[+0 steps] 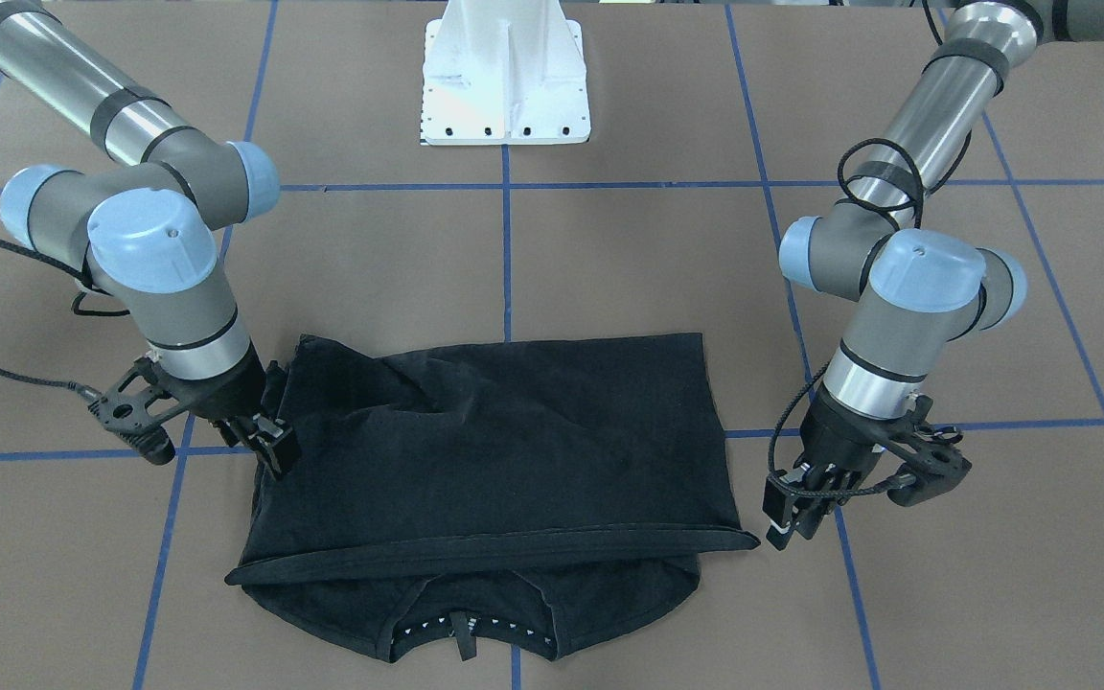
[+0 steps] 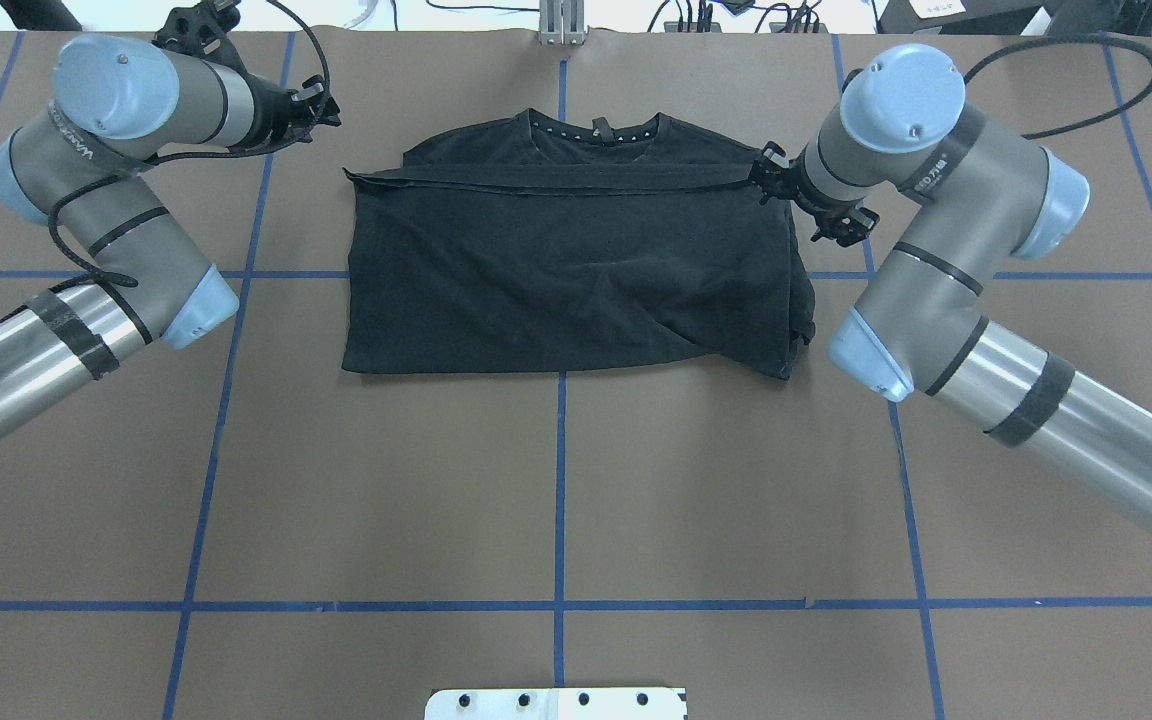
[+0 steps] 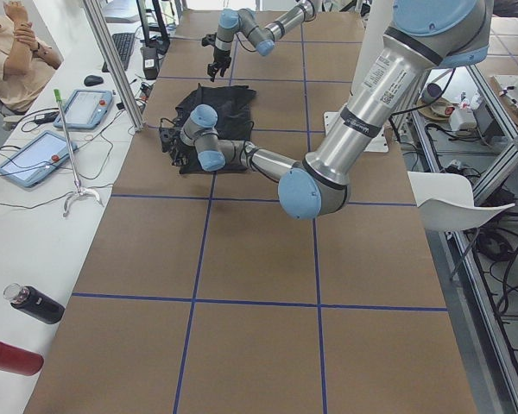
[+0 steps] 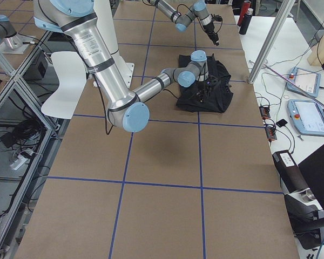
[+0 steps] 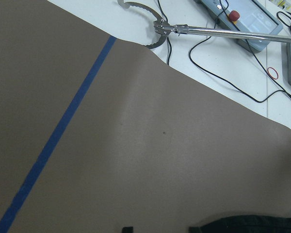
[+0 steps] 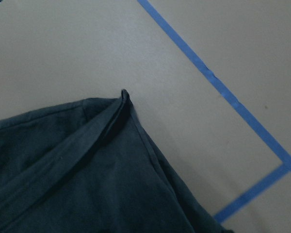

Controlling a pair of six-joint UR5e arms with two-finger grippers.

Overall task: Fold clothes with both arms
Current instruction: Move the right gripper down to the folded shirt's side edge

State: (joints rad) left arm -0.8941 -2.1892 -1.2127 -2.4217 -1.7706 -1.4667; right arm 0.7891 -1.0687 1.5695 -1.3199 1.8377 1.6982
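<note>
Now T-shirt (image 1: pixel 494 450) flat; right jaws at its edge, left jaws beside.

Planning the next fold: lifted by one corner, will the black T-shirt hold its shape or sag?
Probably sag: the T-shirt lies creased, its folded layer draping unevenly. Likely light, being thin cloth lying flat. Pushed, it would probably bunch, not slide whole.

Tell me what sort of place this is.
Probably a robotics lab: a robot's left arm and right arm at a table gridded with blue tape, with control tablets on the side bench.
</note>
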